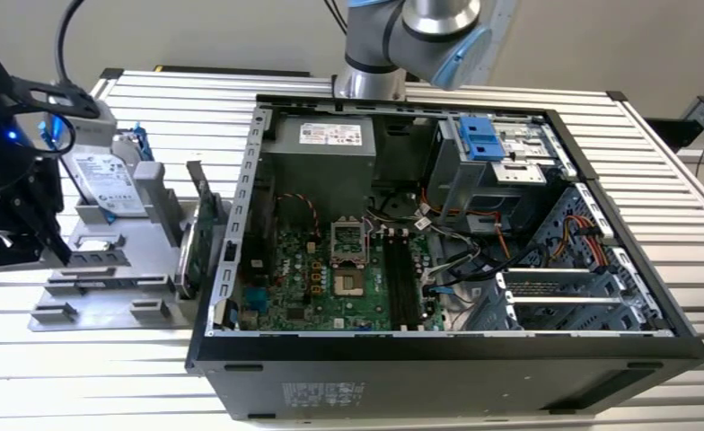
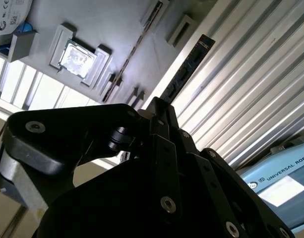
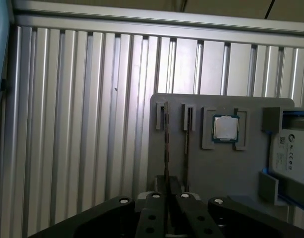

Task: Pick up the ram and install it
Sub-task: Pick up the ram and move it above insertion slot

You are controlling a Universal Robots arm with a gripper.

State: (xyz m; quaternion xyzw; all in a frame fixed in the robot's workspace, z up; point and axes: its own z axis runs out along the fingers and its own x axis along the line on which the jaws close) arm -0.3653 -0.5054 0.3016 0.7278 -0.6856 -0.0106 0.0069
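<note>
The 2 fingers of the gripper [image 2: 156, 105] are closed on the near end of the ram [image 2: 189, 62], which juts out where the grey tray [image 3: 231, 173] meets the ribbed metal table [image 1: 125, 377]. The tray holds a hard drive [image 1: 107, 184] and a chip [image 3: 225, 128]. It sits just beside the open case [image 1: 448, 359], on the exterior view's left, with a plain wall [image 1: 208, 31] behind.
</note>
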